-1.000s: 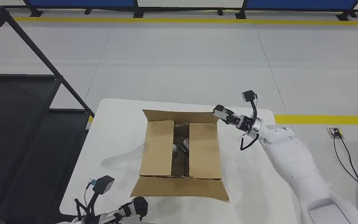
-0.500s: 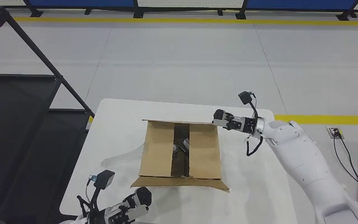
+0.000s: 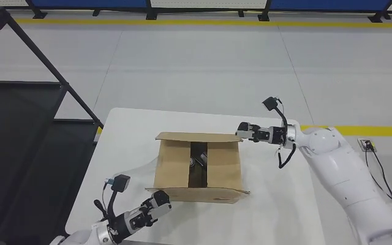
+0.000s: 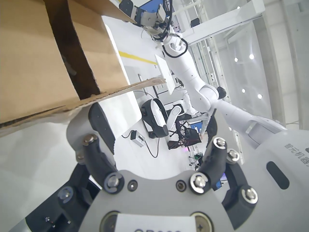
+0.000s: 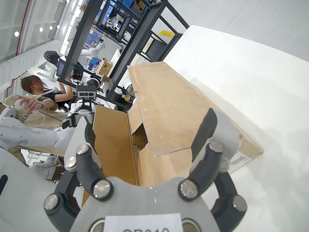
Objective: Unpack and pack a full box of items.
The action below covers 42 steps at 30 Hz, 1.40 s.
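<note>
The cardboard box sits in the middle of the white table, and I have one gripper at each of two opposite corners. Its two long flaps lie folded in over the top with a narrow gap between them, and down in that gap I can make out some dark items, too small and shadowed to name. The far flap and the near flap both stand raised rather than lying out flat on the table. My right gripper is at the far right corner of the box, right up against the end of the far flap. In my right wrist view its fingers are spread wide, with the taped cardboard of that flap seen between them, and they grip nothing. My left gripper is at the near left corner, low beside the near flap. In my left wrist view that gripper is open too and holds nothing. One pad sits just under the ragged edge of the near flap, and I cannot tell whether it touches the cardboard. From there I also see my right gripper at the far flap's corner.
</note>
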Each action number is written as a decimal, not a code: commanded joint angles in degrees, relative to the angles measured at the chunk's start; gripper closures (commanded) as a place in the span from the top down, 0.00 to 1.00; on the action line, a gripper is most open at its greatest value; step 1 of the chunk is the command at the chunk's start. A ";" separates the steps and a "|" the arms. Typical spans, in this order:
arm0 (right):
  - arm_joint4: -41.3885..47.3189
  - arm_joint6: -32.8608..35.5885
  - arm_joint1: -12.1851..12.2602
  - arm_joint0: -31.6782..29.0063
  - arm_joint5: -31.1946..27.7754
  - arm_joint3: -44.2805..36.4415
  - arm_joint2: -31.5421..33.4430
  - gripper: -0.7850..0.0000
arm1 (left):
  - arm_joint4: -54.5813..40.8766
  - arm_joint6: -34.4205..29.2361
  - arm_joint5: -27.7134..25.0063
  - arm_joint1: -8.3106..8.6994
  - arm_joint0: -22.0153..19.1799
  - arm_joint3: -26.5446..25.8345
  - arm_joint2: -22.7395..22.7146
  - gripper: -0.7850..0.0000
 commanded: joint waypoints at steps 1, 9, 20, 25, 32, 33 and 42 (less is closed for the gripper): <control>-0.76 -0.05 0.24 -0.46 2.56 -1.67 0.31 1.00 | 0.48 0.42 0.82 -0.04 -1.00 0.38 0.73 1.00; -2.58 0.03 1.08 -2.20 13.13 -8.17 1.87 1.00 | 3.06 1.86 4.72 -0.19 -5.49 2.29 3.43 1.00; -3.35 0.87 0.44 -1.36 28.09 -13.56 0.64 1.00 | 9.67 5.43 8.13 -0.72 -12.43 7.10 8.51 1.00; -2.15 1.39 -0.58 -0.10 33.47 -13.74 -1.10 1.00 | 10.52 5.90 8.70 -0.98 -14.97 9.21 10.48 1.00; 1.16 -1.77 -1.75 -1.56 35.15 -14.65 -2.04 1.00 | 11.69 6.42 9.20 -1.27 -17.34 11.44 12.47 1.00; 1.16 -2.34 -1.79 -2.08 35.42 -15.11 -2.08 1.00 | 11.95 6.49 9.23 -1.31 -17.64 11.72 12.76 1.00; 0.95 -5.86 -1.19 -7.41 39.59 -22.18 0.04 1.00 | 14.36 7.58 10.10 -1.80 -19.77 12.95 16.09 1.00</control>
